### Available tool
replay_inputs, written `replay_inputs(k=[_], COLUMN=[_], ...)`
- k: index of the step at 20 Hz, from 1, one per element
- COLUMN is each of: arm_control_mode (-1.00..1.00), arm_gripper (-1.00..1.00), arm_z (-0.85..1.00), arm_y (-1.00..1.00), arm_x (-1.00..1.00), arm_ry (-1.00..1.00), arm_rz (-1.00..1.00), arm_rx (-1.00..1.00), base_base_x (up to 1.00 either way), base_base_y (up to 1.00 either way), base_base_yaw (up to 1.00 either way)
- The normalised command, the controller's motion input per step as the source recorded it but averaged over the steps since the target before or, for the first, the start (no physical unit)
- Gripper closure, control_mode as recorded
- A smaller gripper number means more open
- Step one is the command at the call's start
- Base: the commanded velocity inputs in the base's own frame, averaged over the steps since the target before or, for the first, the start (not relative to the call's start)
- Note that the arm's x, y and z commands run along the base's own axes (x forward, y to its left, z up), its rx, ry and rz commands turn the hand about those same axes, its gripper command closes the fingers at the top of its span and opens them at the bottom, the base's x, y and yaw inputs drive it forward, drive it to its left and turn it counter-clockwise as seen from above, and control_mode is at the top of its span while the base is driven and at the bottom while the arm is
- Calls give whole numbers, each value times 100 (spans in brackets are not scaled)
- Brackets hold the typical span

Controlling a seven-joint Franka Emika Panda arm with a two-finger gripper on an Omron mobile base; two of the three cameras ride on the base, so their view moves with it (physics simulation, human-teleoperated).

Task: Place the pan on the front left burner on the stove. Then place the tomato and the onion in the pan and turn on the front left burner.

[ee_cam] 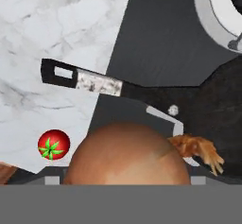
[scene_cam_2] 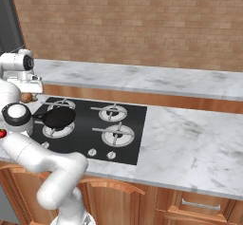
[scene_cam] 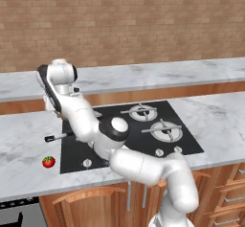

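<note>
The onion [ee_cam: 125,154] sits right up against my hand view, a big brown dome between my fingers, its dry roots fanning off to one side; my gripper [ee_cam: 125,180] stands spread wide around it, and the fingertips themselves show on either side of the onion, but I cannot tell whether the pads touch its skin; in the right base view the onion [scene_cam_2: 27,97] shows as a brown spot just under my hand, above the far left edge of the stove [scene_cam_2: 128,124].

Past the onion lies the pan [ee_cam: 208,105], black, its long handle [ee_cam: 82,80] reaching out over the edge of the stove onto the marble counter [ee_cam: 47,29], grey along the middle and dark at the tip; from the right base view the pan [scene_cam_2: 59,117] rests on the front left burner [scene_cam_2: 57,131]; the tomato [ee_cam: 54,144] lies on the counter beside the stove, well apart from the pan, green stem up; from the left base view the tomato [scene_cam: 48,162] sits near the counter's front edge, left of the stove's front corner.
</note>
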Motion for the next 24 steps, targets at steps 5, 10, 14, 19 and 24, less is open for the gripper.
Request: replay_inputs(k=[5,10,14,19,24], arm_control_mode=[-100,-100,-100,-100,-100], arm_gripper=[100,100,100,100,100], arm_z=[6,17,23,16,0], arm_y=[-60,-52,-46,-27,-11], arm_x=[-78,-48,-32,-6,0], arm_ry=[-12,-13,-9,-17,-23], arm_rz=[-41,-38,-34,-27,-21], arm_rx=[-4,-9,-12,-20,-29], base_base_x=[0,0,0,0,0], base_base_y=[0,0,0,0,0], base_base_yaw=[0,0,0,0,0])
